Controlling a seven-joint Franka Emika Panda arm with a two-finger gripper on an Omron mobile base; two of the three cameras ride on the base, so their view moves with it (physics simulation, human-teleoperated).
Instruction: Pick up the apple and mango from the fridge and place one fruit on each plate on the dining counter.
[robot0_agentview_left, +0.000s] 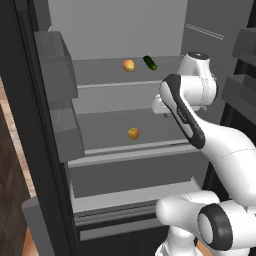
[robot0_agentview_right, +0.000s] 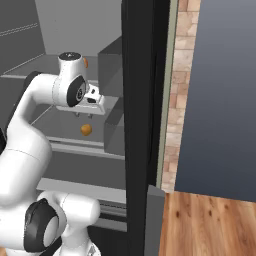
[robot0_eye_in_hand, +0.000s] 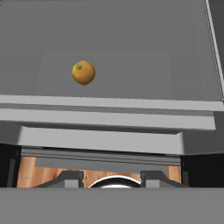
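The fridge (robot0_agentview_left: 120, 30) stands open, and my arm reaches in over its middle shelf (robot0_agentview_left: 105, 122). A round yellow-orange fruit (robot0_agentview_left: 133, 133) (robot0_agentview_right: 86, 130) (robot0_eye_in_hand: 83, 72) lies on that shelf. A second orange-yellow fruit (robot0_agentview_left: 129, 65) (robot0_agentview_right: 86, 62) rests on the shelf above. I cannot tell which is the apple and which the mango. My gripper (robot0_agentview_right: 83, 114) hangs well above the lower fruit and off to its right, a little nearer the front, and it is open with nothing between its tips. In the left base view my forearm hides the hand. The plates and the dining counter are out of view.
A dark green cucumber (robot0_agentview_left: 150, 62) lies beside the upper fruit. Boxy grey door bins (robot0_agentview_left: 56, 65) (robot0_agentview_left: 240, 92) flank the opening on both sides. A grey drawer front (robot0_agentview_left: 135, 175) sits under the middle shelf. The black door edge (robot0_agentview_right: 142, 125), brick wall (robot0_agentview_right: 177, 75) and wooden floor (robot0_agentview_right: 210, 225) lie to the right.
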